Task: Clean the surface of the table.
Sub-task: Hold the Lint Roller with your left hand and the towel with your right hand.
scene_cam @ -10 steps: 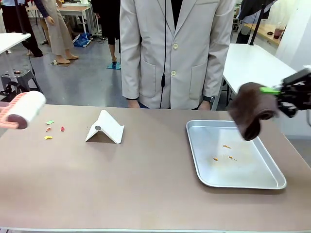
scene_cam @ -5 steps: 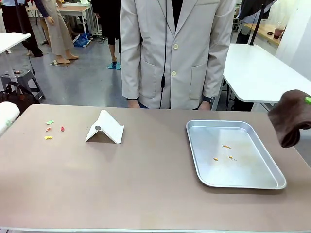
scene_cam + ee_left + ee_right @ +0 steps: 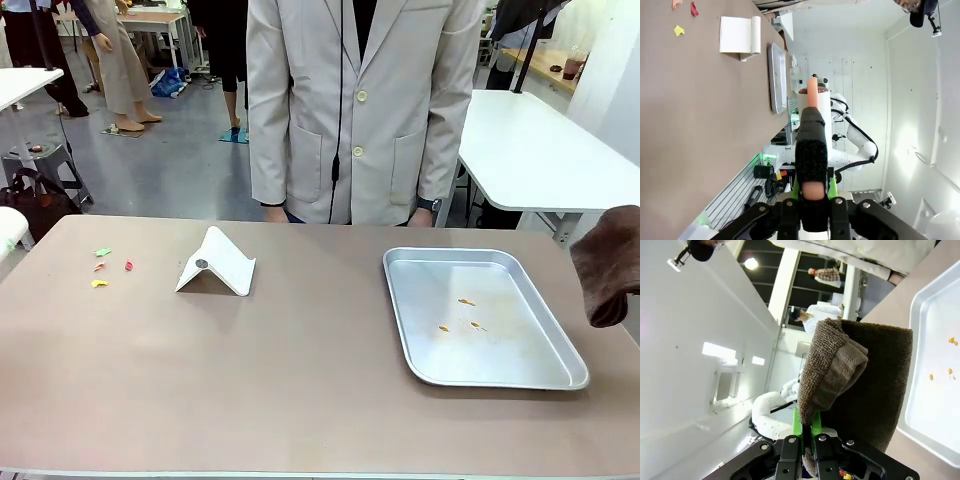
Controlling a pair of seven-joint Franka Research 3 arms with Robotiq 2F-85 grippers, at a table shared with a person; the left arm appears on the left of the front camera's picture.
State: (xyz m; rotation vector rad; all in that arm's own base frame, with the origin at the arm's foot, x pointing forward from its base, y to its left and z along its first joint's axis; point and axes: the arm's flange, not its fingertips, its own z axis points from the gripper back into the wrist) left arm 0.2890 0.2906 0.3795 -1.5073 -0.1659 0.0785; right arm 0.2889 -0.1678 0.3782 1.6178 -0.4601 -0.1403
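Both arms have pulled outward — your right pincer [image 3: 806,429] stays clamped on the brown cloth [image 3: 860,385], your left pincer [image 3: 813,192] on the roller [image 3: 812,115]. The desk [image 3: 300,380] now lies inboard of both and below them — its coloured scraps [image 3: 100,268] untouched, so cleaning isn't done.

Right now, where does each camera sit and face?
Front: between the arms, facing across the matte taupe-brown table at a person in a pale jacket.
Left wrist: along the left gripper, shut on a pink-handled white roller.
Right wrist: along the right gripper, shut on a brown woven cloth.
Front and right wrist share the shiny rectangular metal tray.
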